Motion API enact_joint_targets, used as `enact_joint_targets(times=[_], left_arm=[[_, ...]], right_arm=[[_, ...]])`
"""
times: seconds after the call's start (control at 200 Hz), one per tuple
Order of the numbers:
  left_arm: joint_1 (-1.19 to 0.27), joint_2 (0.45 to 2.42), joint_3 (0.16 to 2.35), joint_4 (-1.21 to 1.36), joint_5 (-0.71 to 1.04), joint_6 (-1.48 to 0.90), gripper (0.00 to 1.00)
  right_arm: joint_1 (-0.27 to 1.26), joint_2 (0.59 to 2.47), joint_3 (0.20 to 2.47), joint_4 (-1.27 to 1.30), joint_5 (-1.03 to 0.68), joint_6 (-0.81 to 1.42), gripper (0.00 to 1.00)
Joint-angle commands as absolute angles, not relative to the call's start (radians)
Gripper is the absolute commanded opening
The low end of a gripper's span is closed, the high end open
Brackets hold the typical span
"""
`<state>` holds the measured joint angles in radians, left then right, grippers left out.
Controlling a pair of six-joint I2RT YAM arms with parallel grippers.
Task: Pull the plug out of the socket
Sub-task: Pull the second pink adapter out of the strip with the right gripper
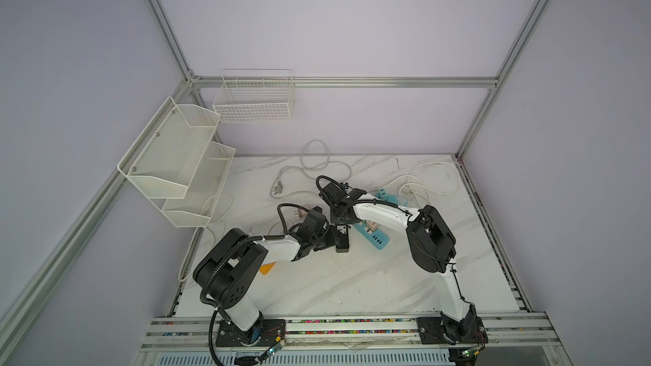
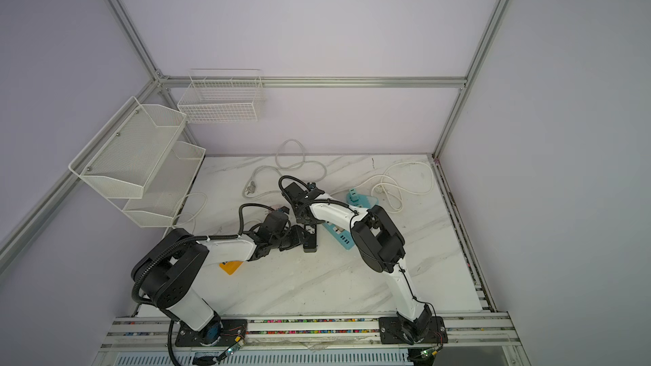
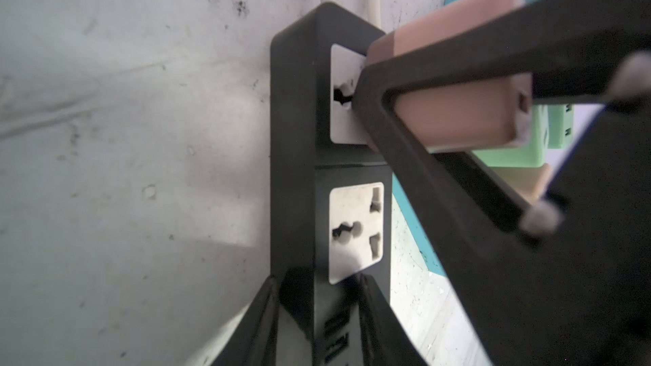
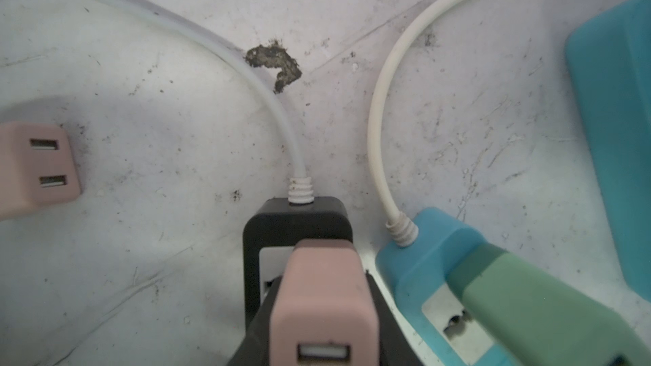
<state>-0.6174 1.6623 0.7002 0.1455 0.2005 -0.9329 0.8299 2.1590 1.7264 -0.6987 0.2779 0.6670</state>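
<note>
Squarely, right tool (image 4: 320, 295) clamps blocky pink plug (image 4: 322, 272).

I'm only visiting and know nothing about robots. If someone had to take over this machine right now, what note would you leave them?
Left pincer: shut on the USB-port end of the black power strip, steadying it.
Right pincer: shut on the pink plug.
Where: the plug sits in the socket at the strip's cord end.
Done: both grips are set.
Left: the plug looks not yet out, since its body is against the socket face. Pull it straight off while the left pincer holds the strip.
</note>
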Motion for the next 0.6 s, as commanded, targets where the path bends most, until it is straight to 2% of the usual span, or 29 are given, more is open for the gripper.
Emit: enact_joint_targets(times=[0.0, 0.595], left_arm=[[-0.632, 1.744, 0.65, -0.124, 0.155, -0.92, 0.36], [-0.632, 1.746, 0.663, -0.122, 0.161, -0.919, 0.35]], right_arm=[[0.81, 2.115, 1.739, -0.692, 0.298, 0.666, 0.27], [0.81, 2.026, 1.762, -0.712, 0.302, 0.635, 0.27]])
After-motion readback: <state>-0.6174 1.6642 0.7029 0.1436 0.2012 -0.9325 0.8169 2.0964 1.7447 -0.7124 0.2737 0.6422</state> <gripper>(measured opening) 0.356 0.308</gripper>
